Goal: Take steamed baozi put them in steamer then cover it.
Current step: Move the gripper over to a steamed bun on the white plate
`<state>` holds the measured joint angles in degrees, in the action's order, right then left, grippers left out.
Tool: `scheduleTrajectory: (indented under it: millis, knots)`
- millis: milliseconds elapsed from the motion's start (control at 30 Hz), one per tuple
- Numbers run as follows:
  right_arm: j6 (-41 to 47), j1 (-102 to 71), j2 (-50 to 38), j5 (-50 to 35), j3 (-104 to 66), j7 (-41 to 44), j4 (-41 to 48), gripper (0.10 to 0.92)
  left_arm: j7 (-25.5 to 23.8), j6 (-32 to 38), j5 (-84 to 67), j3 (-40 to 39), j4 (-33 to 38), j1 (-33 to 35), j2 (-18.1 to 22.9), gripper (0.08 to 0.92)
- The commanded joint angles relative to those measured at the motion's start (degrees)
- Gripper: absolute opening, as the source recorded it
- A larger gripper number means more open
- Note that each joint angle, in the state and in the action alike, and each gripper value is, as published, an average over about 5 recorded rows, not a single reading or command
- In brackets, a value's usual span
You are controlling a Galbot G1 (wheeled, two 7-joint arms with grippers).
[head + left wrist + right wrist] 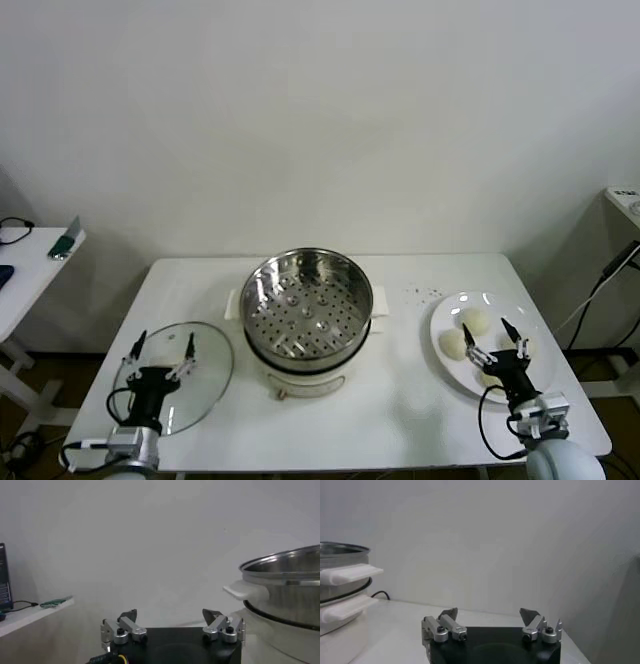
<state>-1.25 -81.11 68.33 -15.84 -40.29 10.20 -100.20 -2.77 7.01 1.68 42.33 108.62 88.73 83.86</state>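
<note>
Steamer (307, 305) stands mid white table (400, 400) against a plain white wall (320, 120)

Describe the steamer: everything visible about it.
The steamer is a round, shiny stainless-steel basket with a perforated floor, sitting upright on a white electric pot base at the middle of the white table. It is uncovered and holds no buns. White side handles stick out from it. The glass lid lies flat on the table beside it, apart from it. No gripper touches it.

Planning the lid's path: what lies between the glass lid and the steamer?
Only bare table between the glass lid and the steamer, per the head view.
</note>
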Motion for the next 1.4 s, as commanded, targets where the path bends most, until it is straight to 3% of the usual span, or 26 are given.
scheduleTrajectory:
  millis: [33, 367, 600, 767, 1033, 1200, 1400]
  knots:
    - [2.9, 3.5, -5.5, 3.3, 0.0, 4.6, 1.8, 0.823, 0.0, 0.0, -0.1, 0.0, 0.1, 0.0, -0.1, 0.823]
    - [8.3, 12.2, -30.0, 11.6, 5.8, 28.6, 13.5, 0.823, 1.8, 0.5, -0.4, -0.9, 0.7, 1.3, -2.1, 0.823]
    - [6.7, 29.8, -39.6, 23.9, 21.3, 46.3, 23.7, 0.823, 2.2, 1.0, -0.7, -1.6, 0.7, 2.2, -2.7, 0.823]
    - [3.1, 50.4, -40.8, 31.5, 40.7, 52.7, 31.0, 0.823, 2.9, 0.8, -1.5, -2.0, 0.2, 1.8, -2.8, 0.823]
    - [0.7, 77.5, -35.2, 31.3, 69.7, 55.8, 42.4, 0.823, 3.0, 0.7, -2.0, -1.8, -0.1, 1.6, -3.8, 0.823]
    - [1.2, 85.0, -31.0, 28.5, 82.4, 56.3, 46.1, 0.823, 3.2, 0.3, -2.2, -1.6, -0.2, 1.3, -4.1, 0.823]
    - [1.1, 86.6, -25.8, 27.9, 85.8, 56.1, 50.8, 0.823, 3.2, 0.1, -2.0, -1.7, -0.2, 1.3, -4.5, 0.823]
